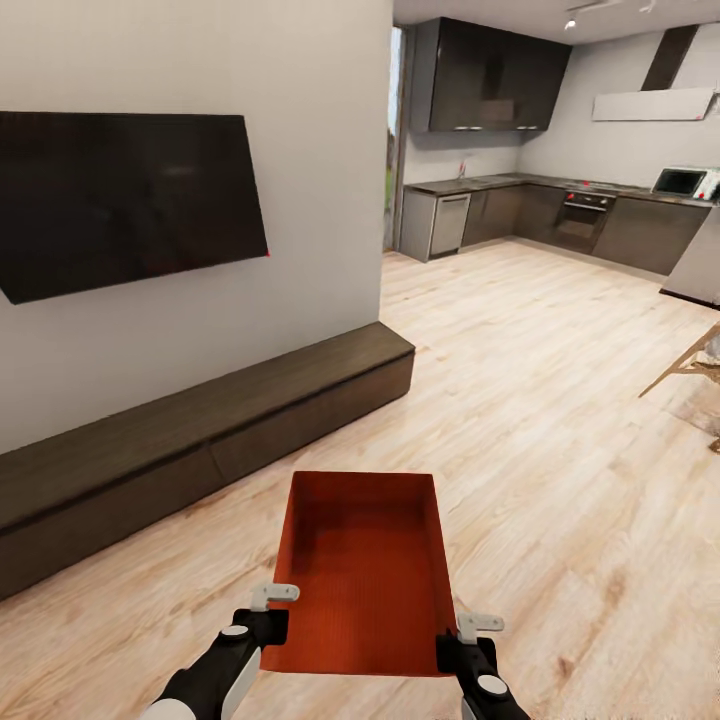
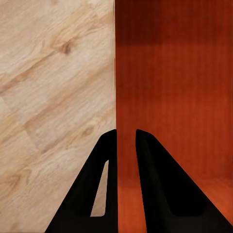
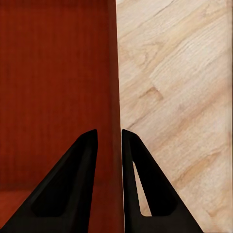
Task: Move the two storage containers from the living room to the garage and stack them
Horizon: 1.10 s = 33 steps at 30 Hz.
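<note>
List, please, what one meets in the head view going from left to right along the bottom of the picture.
Left gripper → storage container → right gripper, all above the wood plank floor.

Open-plan home. Wall-mounted TV (image 1: 125, 205) above low dark bench (image 1: 200, 450), ahead-left of jaws. Kitchen cabinets (image 1: 490, 75), oven (image 1: 583, 215) far ahead.

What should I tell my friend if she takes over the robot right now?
Left tool: shut on the orange-red shallow plastic bin, pinching its left wall.
Right tool: shut on the same bin's right wall.
The bin is held above the light wood plank floor, beside the black wall TV, kitchen ahead.
Done: one bin picked up.
Left: carry it to the garage, set it down, fetch and stack the second.
</note>
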### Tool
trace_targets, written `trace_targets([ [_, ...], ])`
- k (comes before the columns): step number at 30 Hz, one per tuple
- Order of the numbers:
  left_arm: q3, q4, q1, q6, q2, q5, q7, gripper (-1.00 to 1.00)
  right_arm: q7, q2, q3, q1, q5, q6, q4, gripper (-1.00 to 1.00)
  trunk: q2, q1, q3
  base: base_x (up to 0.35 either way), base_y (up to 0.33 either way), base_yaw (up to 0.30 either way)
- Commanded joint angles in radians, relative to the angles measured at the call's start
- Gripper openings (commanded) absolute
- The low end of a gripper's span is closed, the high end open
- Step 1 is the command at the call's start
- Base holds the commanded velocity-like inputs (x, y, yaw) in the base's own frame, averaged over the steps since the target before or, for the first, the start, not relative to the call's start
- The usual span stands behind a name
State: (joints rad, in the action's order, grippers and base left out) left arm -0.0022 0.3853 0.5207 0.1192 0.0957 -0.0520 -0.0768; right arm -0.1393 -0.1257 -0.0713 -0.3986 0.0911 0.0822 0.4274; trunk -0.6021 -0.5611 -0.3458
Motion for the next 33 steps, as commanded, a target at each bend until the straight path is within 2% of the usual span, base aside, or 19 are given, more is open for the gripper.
trace_targets([
  [1,-0.010,0.005,0.001,0.006,0.012,0.002,-0.003,-1.00,0.001,-0.002,-0.001,0.000,0.002,-0.041,-0.009,-1.00,-0.001,0.000,-0.001,0.000,0.000,-0.178],
  [20,-0.010,0.004,0.001,0.005,0.012,0.002,-0.003,-1.00,0.002,-0.001,-0.001,0.000,0.002,-0.042,-0.009,-1.00,-0.001,0.000,-0.001,0.000,0.000,-0.172],
  [33,-0.010,0.004,0.001,0.005,0.013,0.003,-0.003,-1.00,0.001,-0.002,-0.002,0.000,0.002,-0.041,-0.009,-1.00,-0.001,0.000,0.007,0.000,0.000,-0.011],
])
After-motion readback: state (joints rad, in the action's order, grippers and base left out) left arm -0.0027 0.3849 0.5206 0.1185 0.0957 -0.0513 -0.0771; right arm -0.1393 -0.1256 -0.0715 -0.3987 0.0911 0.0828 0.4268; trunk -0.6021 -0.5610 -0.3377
